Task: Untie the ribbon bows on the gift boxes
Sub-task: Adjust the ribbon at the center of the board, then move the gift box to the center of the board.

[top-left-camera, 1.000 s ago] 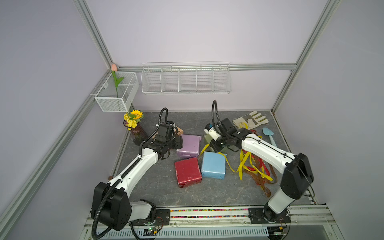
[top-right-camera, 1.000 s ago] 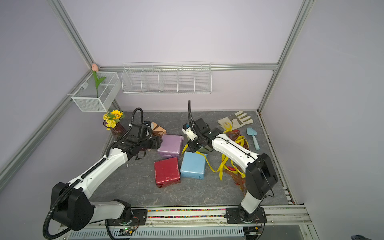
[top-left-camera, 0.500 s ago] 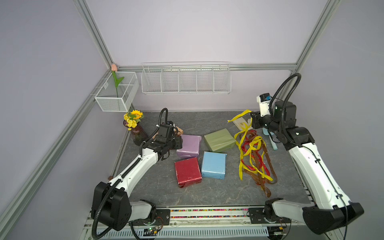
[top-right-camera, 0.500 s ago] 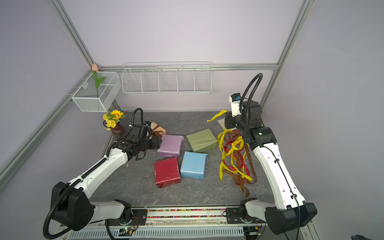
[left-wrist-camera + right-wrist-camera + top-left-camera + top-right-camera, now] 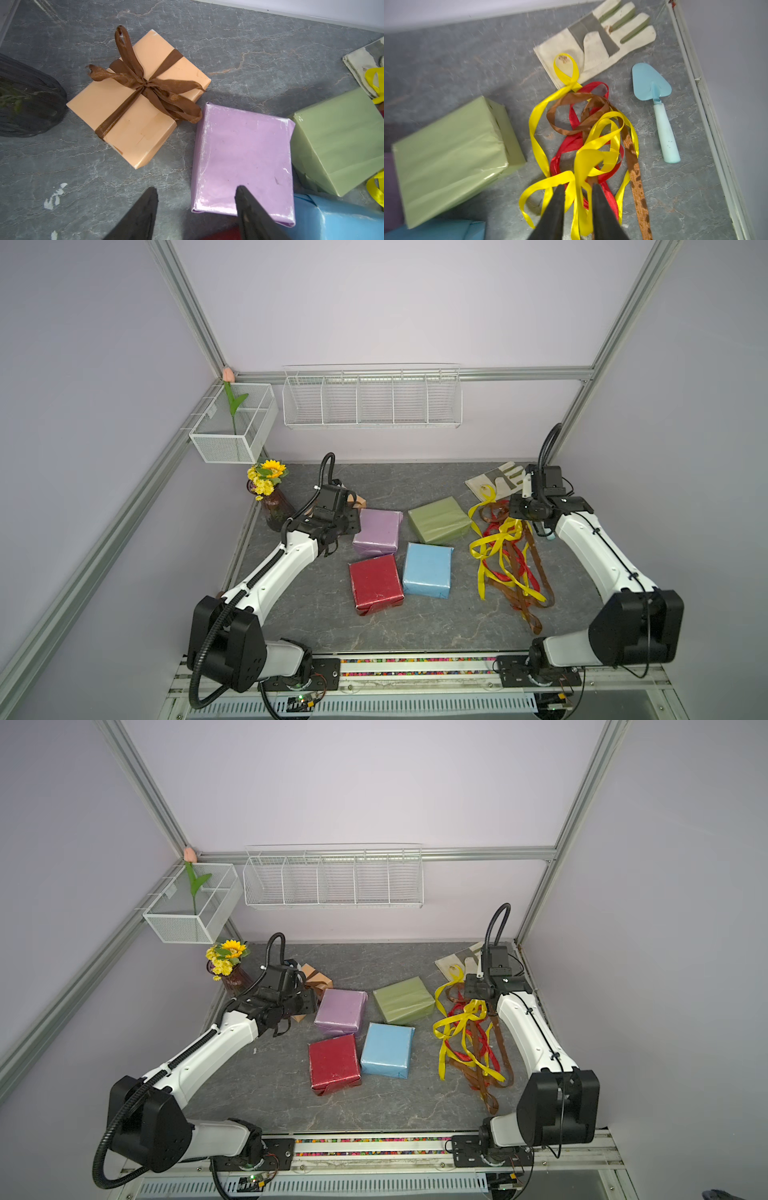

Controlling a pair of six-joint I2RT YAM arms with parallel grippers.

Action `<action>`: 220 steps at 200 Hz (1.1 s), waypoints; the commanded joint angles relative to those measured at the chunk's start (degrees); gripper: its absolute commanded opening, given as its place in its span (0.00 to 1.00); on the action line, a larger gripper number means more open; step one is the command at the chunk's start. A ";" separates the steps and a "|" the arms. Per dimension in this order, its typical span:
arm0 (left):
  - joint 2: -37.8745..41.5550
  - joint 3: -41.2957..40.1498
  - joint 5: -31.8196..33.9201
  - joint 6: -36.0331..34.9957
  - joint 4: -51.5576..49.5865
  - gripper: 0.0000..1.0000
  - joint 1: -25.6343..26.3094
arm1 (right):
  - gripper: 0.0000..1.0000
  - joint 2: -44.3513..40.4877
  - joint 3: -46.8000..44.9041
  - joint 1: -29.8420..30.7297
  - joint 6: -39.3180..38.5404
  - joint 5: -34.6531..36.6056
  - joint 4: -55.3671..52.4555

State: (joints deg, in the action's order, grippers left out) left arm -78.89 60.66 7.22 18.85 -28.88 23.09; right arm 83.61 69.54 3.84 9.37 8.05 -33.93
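"Five gift boxes on the counter (image 5: 415, 626). Which one has work left on it?"

"Four sit bare in the middle: the lilac box (image 5: 377, 531), olive box (image 5: 438, 519), blue box (image 5: 427, 570) and red box (image 5: 375, 584). The tan-orange box (image 5: 133, 128), at the far left just beside the lilac one, wears a tied brown bow (image 5: 145, 85)."

"How would that bow handle?"

"Soft, light and limp, probably a little slick. The paper-wrapped box looks light too and could slide when the ribbon is tugged. The best hold is judged to be a free tail, such as the frayed end (image 5: 94, 73) lying past the box's edge, drawn away from the knot. Pulling a loop would likely only tighten it."

"And the other ribbons?"

"They lie as a loose heap (image 5: 591, 158) of yellow, red and brown strips on the right of the counter, between the olive box and a blue trowel (image 5: 652, 81)."

"Where are the arms?"

"The left arm (image 5: 282, 568) stretches toward the far left, wrist tipped down. The left jaws are spread and empty, one side over the lilac box and the other over bare counter, short of the bow. The right arm (image 5: 594, 547) bends over the far end of the heap. The right jaws stand a little apart with yellow strands lying in the gap, not clamped as far as the wrist view shows."
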 commanded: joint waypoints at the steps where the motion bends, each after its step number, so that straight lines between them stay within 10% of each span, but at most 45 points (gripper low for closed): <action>1: -1.32 2.16 1.86 0.86 -1.52 0.62 -0.59 | 0.53 0.93 0.94 -0.17 0.78 1.01 -1.75; 43: -2.18 3.03 2.12 0.74 -1.66 0.62 -3.59 | 0.76 -1.64 1.75 1.69 -0.39 4.17 -3.11; 220: -27.40 23.62 7.80 0.09 -5.74 0.58 -14.47 | 0.75 -0.22 -1.70 23.79 -2.34 -9.80 4.33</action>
State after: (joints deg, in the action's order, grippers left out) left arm -103.66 80.79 14.11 18.83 -33.98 9.65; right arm 81.47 68.36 25.78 5.98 -0.21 -31.46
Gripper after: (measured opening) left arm 0.584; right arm 0.755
